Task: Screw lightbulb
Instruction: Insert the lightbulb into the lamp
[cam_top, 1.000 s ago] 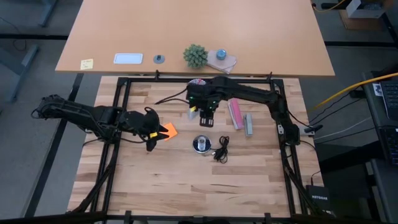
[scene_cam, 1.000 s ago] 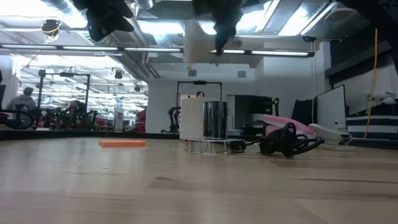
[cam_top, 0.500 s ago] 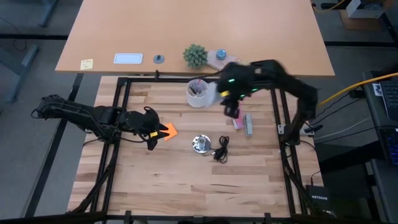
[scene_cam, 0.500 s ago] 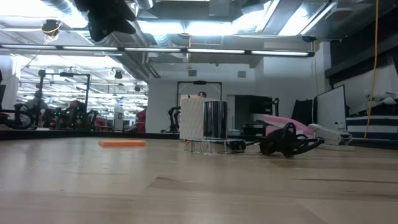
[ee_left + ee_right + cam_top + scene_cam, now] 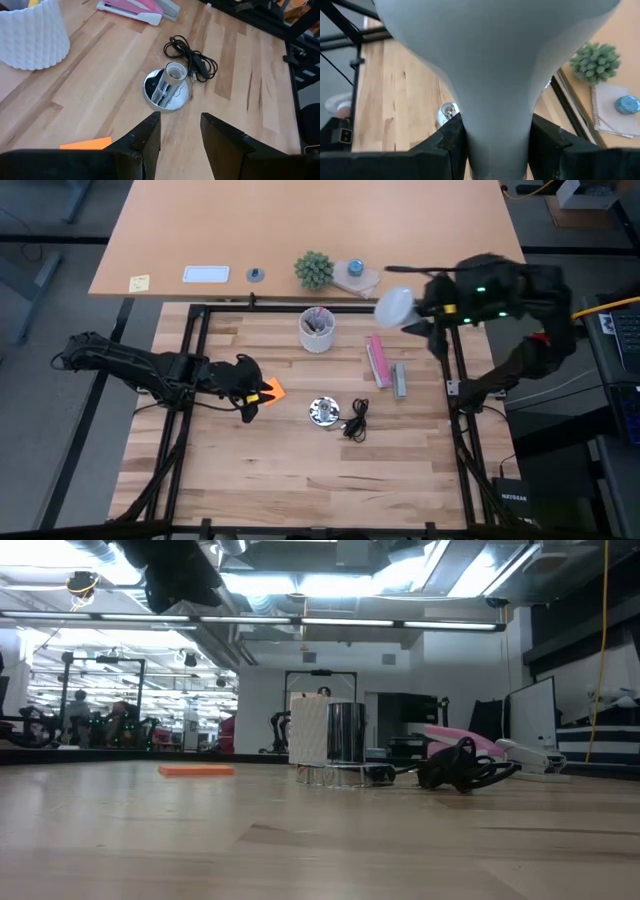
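Clamped on the narrow neck of the small white funnel-shaped lightbulb (image 5: pixel 495 75), one dark finger on each side, rounded wide end pointing away from the wrist: so stands the right gripper (image 5: pixel 496 145). Raised high off the wooden table (image 5: pixel 300 470), at about two o'clock in the overhead view, with the lightbulb showing as a pale blob beside the black frame's far right corner, well apart from everything below. Likely light and hollow, smooth and slippery on the dome, fragile if squeezed or knocked; best held as now, at the tapering neck, firm but not crushing, threaded base left free for the socket. Parted narrowly and holding nothing, the left gripper (image 5: pixel 180 135) waits well above the table at about nine o'clock, aimed at the round silvery lamp fitting (image 5: pixel 167 90) near the centre, open socket upward, coiled black cord (image 5: pixel 192 52) just beside it toward three o'clock. Just beside the left gripper, a flat orange card (image 5: pixel 272 391). Farther back near twelve o'clock, a white ribbed cylindrical cup of pens (image 5: pixel 318 330); toward one o'clock, a pink-and-grey stapler (image 5: pixel 380 362). Probably a carry toward the fitting still ahead, with no threading begun.
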Robot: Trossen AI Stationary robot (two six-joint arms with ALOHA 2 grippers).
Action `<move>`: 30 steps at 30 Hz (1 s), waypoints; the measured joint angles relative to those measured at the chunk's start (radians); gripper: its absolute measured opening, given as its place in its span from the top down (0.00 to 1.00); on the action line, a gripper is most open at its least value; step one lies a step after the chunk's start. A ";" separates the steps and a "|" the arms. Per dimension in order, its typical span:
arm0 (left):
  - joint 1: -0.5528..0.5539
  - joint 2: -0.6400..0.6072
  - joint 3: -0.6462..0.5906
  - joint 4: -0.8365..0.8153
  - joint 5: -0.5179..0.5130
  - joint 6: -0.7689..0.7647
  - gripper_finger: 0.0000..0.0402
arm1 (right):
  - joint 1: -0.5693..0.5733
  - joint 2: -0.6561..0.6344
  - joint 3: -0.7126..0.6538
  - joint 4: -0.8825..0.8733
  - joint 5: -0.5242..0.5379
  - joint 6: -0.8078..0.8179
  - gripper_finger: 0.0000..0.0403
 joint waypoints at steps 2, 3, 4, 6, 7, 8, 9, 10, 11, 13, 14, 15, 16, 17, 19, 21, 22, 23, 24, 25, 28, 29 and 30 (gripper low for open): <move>0.002 0.010 0.000 0.003 -0.001 0.001 0.67 | 0.000 -0.032 -0.001 0.000 0.010 0.007 0.61; 0.002 0.016 0.000 0.002 -0.003 0.001 0.67 | 0.000 -0.047 -0.008 0.002 0.017 0.017 0.61; 0.002 0.022 0.000 0.003 -0.006 0.000 0.67 | 0.000 -0.065 -0.021 0.003 0.027 0.029 0.61; 0.002 0.034 0.000 0.002 -0.018 -0.003 0.67 | 0.000 -0.102 -0.067 0.006 0.048 0.053 0.61; 0.002 0.040 0.000 0.003 -0.026 -0.003 0.67 | 0.000 -0.122 -0.099 0.010 0.058 0.067 0.61; 0.002 0.046 0.000 0.003 -0.033 -0.003 0.67 | 0.000 -0.144 -0.140 0.018 0.070 0.074 0.61; 0.002 0.053 0.000 0.000 -0.041 -0.003 0.67 | 0.000 -0.168 -0.190 0.039 0.084 0.085 0.61; 0.002 0.059 0.000 0.001 -0.048 -0.003 0.67 | 0.000 -0.197 -0.247 0.074 0.099 0.094 0.61; 0.002 0.063 0.000 0.002 -0.051 -0.003 0.67 | 0.000 -0.229 -0.315 0.122 0.109 0.098 0.61; 0.002 0.072 0.000 0.002 -0.052 -0.003 0.67 | 0.000 -0.296 -0.463 0.233 0.112 0.099 0.61; 0.003 0.075 0.000 0.004 -0.053 -0.003 0.67 | 0.000 -0.334 -0.544 0.298 0.111 0.099 0.61; 0.003 0.076 0.000 0.000 -0.053 -0.003 0.67 | 0.000 -0.372 -0.627 0.367 0.109 0.100 0.61; 0.003 0.079 0.000 -0.001 -0.053 -0.003 0.67 | 0.000 -0.412 -0.714 0.436 0.104 0.100 0.61; 0.003 0.081 0.000 0.005 -0.053 -0.003 0.67 | 0.000 -0.451 -0.800 0.508 0.103 0.100 0.61; 0.003 0.084 0.000 0.002 -0.053 -0.004 0.67 | 0.000 -0.535 -0.982 0.701 0.083 0.103 0.61; 0.003 0.091 0.000 0.011 -0.066 -0.004 0.67 | 0.000 -0.607 -1.179 0.938 0.034 0.121 0.61; 0.003 0.092 0.000 0.013 -0.084 -0.003 0.67 | 0.000 -0.638 -1.279 1.084 0.001 0.135 0.61; 0.003 0.096 0.000 0.015 -0.107 -0.003 0.67 | 0.000 -0.664 -1.380 1.239 -0.041 0.154 0.61; 0.003 0.101 0.000 0.030 -0.130 -0.002 0.67 | 0.000 -0.676 -1.483 1.404 -0.089 0.174 0.61; 0.003 0.106 0.000 0.044 -0.152 -0.002 0.67 | 0.000 -0.677 -1.577 1.566 -0.139 0.199 0.61; 0.003 0.129 0.000 0.087 -0.185 -0.003 0.67 | 0.000 -0.629 -1.805 1.983 -0.225 0.234 0.61; 0.003 0.138 0.000 0.104 -0.187 -0.003 0.67 | 0.001 -0.604 -1.861 2.083 -0.226 0.235 0.61; 0.003 0.149 0.000 0.119 -0.192 0.000 0.67 | 0.000 -0.579 -1.909 2.158 -0.220 0.235 0.61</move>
